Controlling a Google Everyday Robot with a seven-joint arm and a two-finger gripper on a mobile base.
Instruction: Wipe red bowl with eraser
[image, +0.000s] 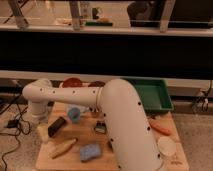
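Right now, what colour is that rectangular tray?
Green tray, camera view. The claw is far left, beside flat black eraser block.

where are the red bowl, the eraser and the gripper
red bowl (73, 81), camera view, middle of its visible part
eraser (56, 125), camera view, middle of top face
gripper (44, 133), camera view, between its fingertips, just beside the eraser

No writing or label is legible on anything.

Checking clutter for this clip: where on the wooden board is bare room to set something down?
Bare board lies between the eraser, yellow wedge and blue sponge. Crowded at the back, around the red bowl, and left, where the pincer hangs beside the eraser.
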